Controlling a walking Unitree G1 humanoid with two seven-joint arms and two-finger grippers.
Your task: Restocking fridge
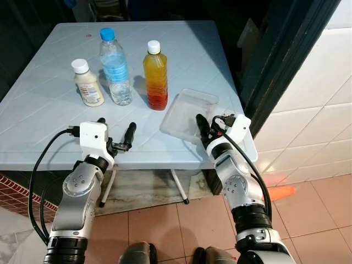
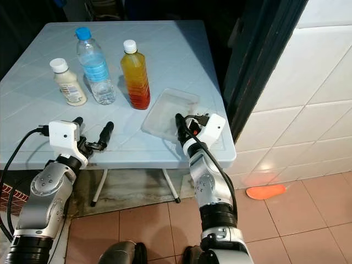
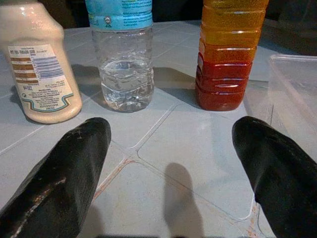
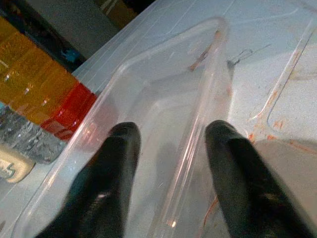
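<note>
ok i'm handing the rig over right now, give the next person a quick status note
Left gripper: open, empty, low over the table, aimed at the bottles.
Right gripper: open, fingers straddling one wall of the clear plastic container, not clamped.
Standing in a row on the table: cream sauce bottle, water bottle, orange drink bottle; the container sits to their right, near the table's edge.
Done: nothing lifted yet.
Left: grip the container, then move all four items to the fridge.

The cream bottle carries a white label with a barcode and fine print too small to read. The water bottle has a blue label whose small round mark and print stay illegible.
</note>
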